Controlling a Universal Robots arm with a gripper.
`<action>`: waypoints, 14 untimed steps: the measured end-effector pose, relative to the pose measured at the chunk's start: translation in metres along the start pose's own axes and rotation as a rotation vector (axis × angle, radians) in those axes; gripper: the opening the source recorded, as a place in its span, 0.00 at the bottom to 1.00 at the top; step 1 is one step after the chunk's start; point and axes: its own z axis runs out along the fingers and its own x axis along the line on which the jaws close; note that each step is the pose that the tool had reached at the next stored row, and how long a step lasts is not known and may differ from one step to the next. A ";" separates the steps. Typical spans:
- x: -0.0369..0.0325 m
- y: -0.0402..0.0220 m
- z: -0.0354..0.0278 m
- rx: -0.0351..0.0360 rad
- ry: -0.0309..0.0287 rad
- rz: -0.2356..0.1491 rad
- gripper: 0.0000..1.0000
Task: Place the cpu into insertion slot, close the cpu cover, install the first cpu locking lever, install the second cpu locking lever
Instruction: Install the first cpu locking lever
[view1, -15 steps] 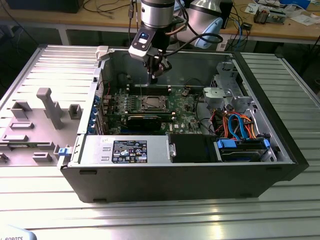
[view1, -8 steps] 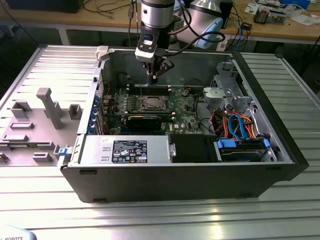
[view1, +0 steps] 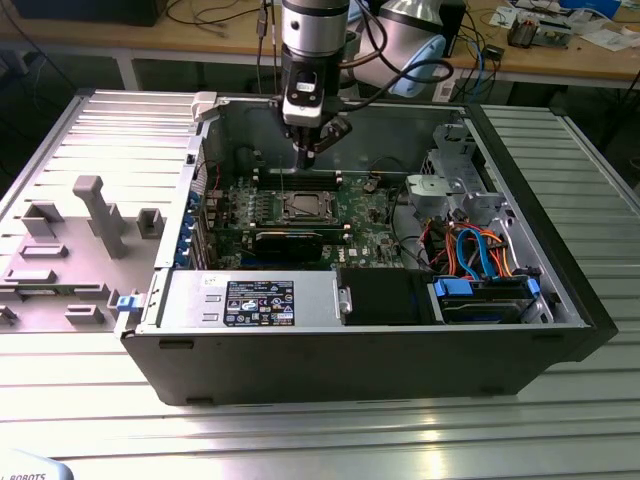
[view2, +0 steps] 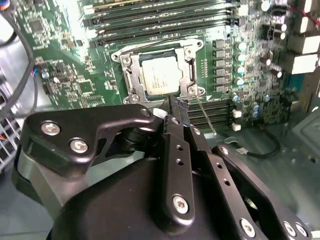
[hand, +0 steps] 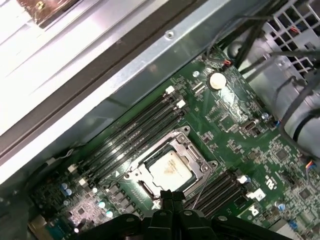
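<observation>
Your small, flat, silver-grey cpu (view2: 159, 75) lies seated on the green motherboard (view2: 65, 85), framed by the silvery metal cpu cover (view2: 131, 75). It is probably light, stiff and fragile, best held by its edges. The black gripper (view2: 176, 106) hovers just beside it, fingers pressed together, empty.

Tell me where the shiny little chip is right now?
The cpu sits in the slot on the green motherboard inside the case, near the exterior view's middle, beside the long black memory slots, under the end effector.

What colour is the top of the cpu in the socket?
The cpu top is dull silver-grey; the second wrist view shows it best.
</observation>
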 end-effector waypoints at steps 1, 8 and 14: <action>0.0000 0.0000 0.0001 -0.0002 -0.0002 -0.018 0.11; 0.0000 0.0000 0.0017 -0.0011 -0.0023 -0.194 0.11; 0.0001 0.0000 0.0022 -0.0014 -0.0034 -0.284 0.11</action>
